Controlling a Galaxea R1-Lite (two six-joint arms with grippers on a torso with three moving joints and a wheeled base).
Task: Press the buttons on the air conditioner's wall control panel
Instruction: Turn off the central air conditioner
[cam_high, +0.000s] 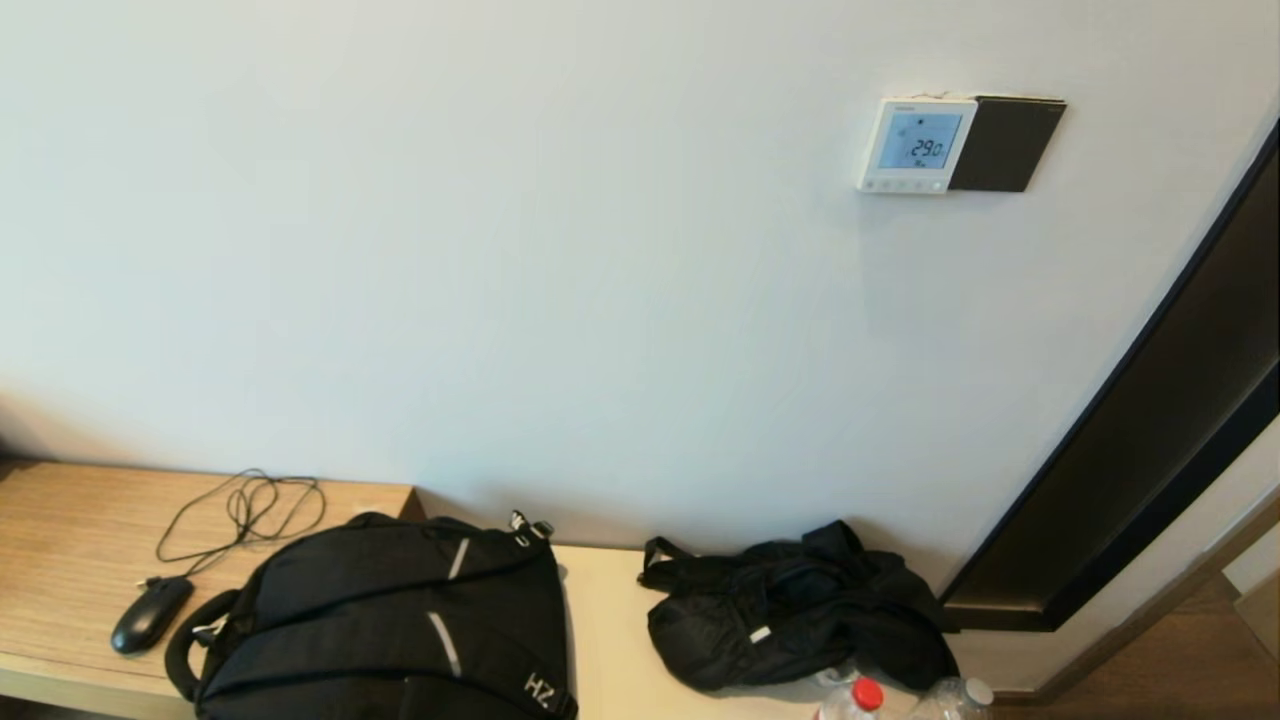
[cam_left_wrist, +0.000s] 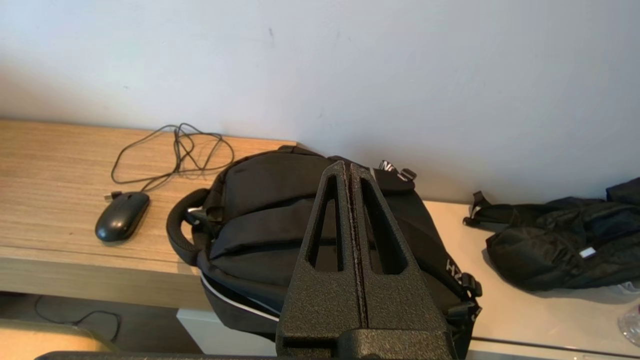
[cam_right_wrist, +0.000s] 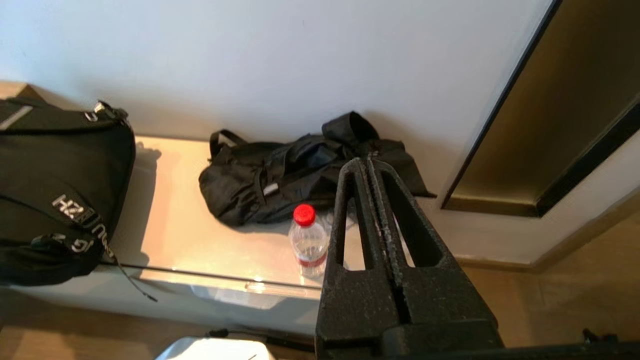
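- control panel high on wall, upper right, display lit
- left tool clenched, empty, above backpack
- right tool clenched, empty, near bottle on counter

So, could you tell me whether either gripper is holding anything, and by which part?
Nothing is held: the left gripper and right gripper are both shut on nothing.

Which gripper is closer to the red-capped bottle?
Right. The right gripper, shut, hovers just beside the red-capped bottle; the left gripper, shut, hovers over the black backpack.
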